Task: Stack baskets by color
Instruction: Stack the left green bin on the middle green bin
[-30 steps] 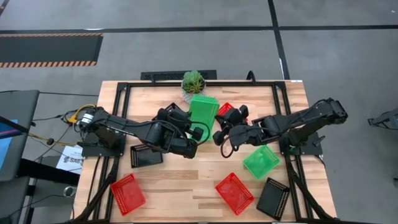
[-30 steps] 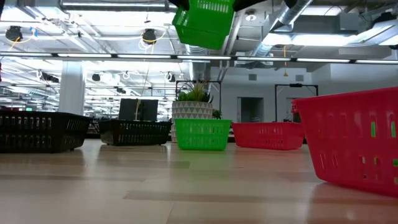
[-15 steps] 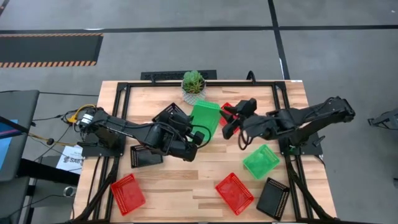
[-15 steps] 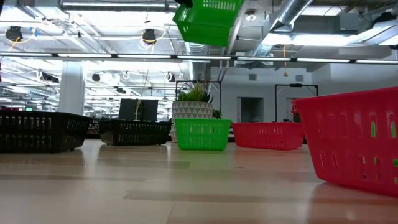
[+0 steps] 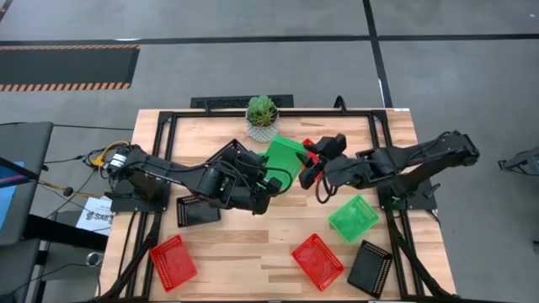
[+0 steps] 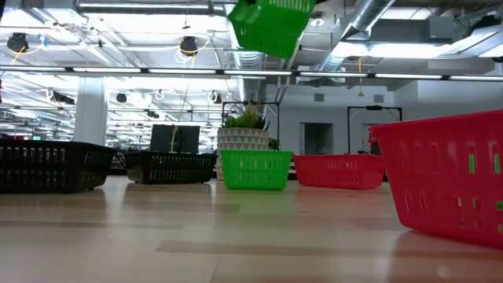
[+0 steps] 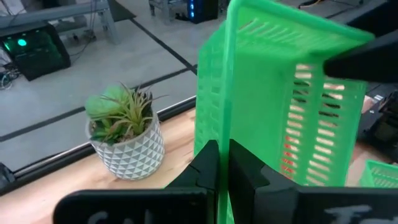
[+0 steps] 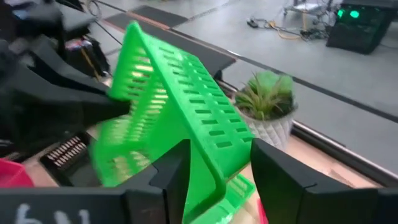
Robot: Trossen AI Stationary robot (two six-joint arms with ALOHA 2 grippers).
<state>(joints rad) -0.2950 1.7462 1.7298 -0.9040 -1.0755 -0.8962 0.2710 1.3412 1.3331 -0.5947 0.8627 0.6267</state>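
High view: green basket aloft mid-worktop, near plant. Left hand pinched its rim; right hand spread, straddling rim without grip. Step: handover. Next, likely: carry to green basket, nest inside.

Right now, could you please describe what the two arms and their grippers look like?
Both arms are dark, nearly black, built of jointed segments. A looping black cable runs along each forearm. The left gripper has two flat, matte black fingers on a black crossbar; the right gripper has the same kind of broad black fingers. Faint pale lettering shows on each crossbar, too blurred to read.
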